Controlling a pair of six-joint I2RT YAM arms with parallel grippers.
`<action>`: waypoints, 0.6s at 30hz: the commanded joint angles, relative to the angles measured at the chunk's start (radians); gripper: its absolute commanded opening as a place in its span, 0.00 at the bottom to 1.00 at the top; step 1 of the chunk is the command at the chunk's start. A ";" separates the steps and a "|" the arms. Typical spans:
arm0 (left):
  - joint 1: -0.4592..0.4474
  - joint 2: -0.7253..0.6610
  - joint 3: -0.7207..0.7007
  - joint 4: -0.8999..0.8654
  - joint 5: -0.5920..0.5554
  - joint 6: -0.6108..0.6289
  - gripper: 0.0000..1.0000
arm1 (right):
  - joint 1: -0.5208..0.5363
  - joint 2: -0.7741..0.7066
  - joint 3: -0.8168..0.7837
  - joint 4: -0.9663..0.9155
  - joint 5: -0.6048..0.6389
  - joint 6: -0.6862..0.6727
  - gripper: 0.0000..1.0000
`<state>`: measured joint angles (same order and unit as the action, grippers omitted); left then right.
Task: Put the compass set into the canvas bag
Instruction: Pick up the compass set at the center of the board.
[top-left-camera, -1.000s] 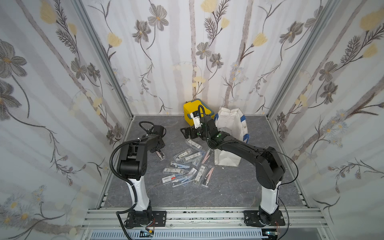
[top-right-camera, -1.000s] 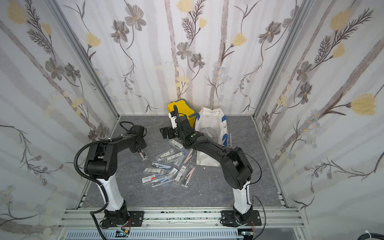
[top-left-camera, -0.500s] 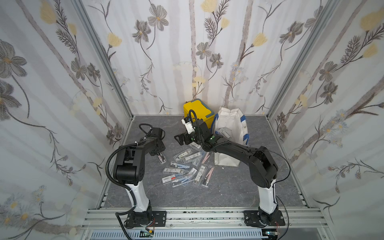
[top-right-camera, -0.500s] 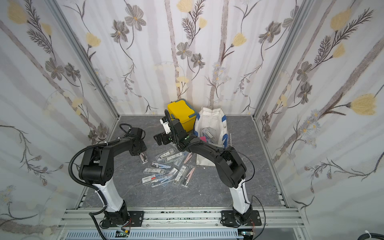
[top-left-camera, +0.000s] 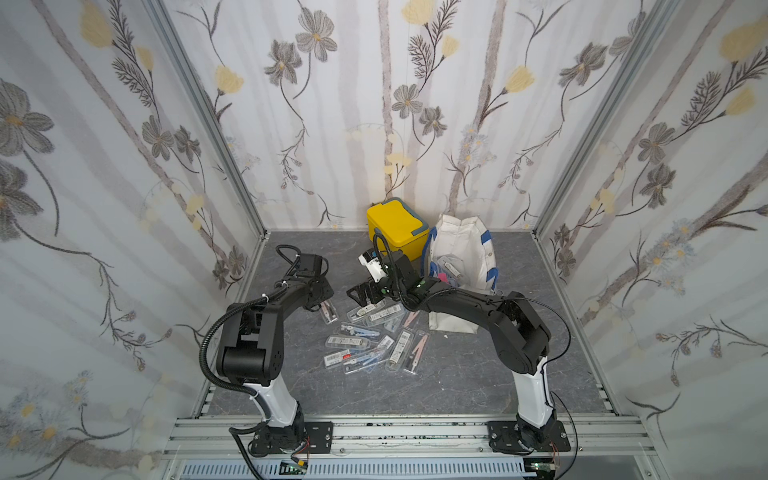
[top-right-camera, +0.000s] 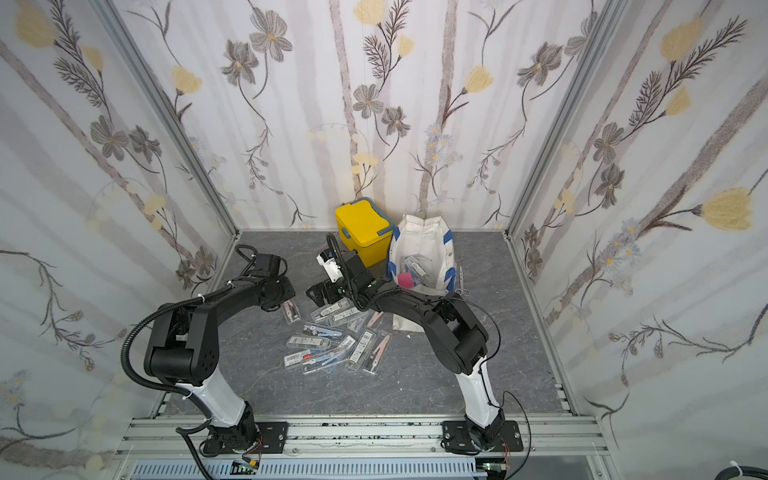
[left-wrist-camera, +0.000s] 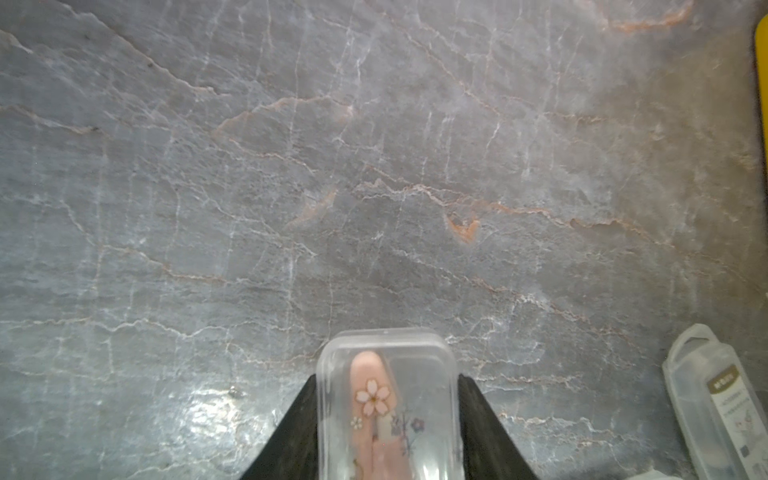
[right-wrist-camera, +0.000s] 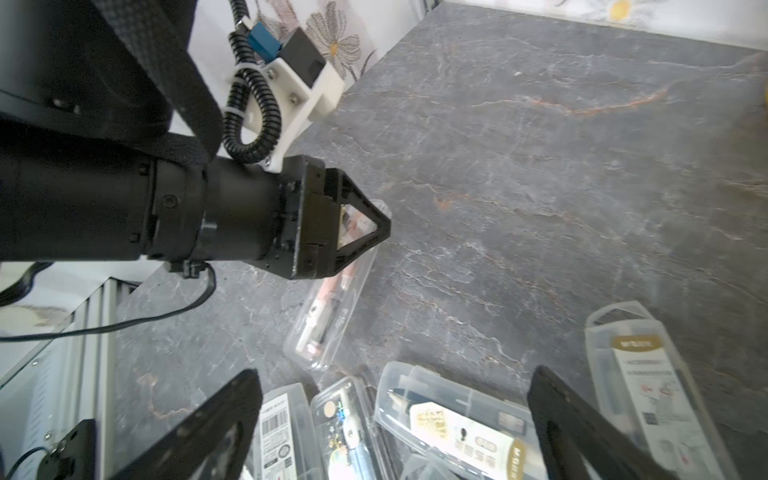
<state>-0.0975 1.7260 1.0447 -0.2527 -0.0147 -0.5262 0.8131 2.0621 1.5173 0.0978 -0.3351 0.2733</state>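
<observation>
Pink compass set (left-wrist-camera: 384, 407) clamped between left fingers (left-wrist-camera: 293, 436).

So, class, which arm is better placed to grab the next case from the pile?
Likely right: the right gripper hangs open over the pile; the left gripper holds a pink compass case.

Yellow box (top-left-camera: 397, 224) w/ lid shut stands at back, centre, on grey stone-look table (top-left-camera: 457, 386). Small scissors (top-right-camera: 460, 286) lie flat further right. Floral walls (top-left-camera: 332, 124) on 3 sides; metal rail (top-left-camera: 395, 432) at front.
</observation>
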 joint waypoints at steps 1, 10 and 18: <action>0.001 -0.025 -0.008 0.058 0.035 -0.023 0.39 | 0.000 0.024 0.020 0.063 -0.100 0.091 0.94; 0.001 -0.067 -0.003 0.076 0.062 -0.032 0.39 | 0.000 0.105 0.066 0.124 -0.240 0.251 0.81; 0.001 -0.106 -0.029 0.100 0.089 -0.044 0.39 | 0.034 0.186 0.135 0.143 -0.273 0.333 0.67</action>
<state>-0.0971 1.6325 1.0260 -0.1860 0.0574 -0.5545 0.8474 2.2292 1.6348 0.1852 -0.5694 0.5522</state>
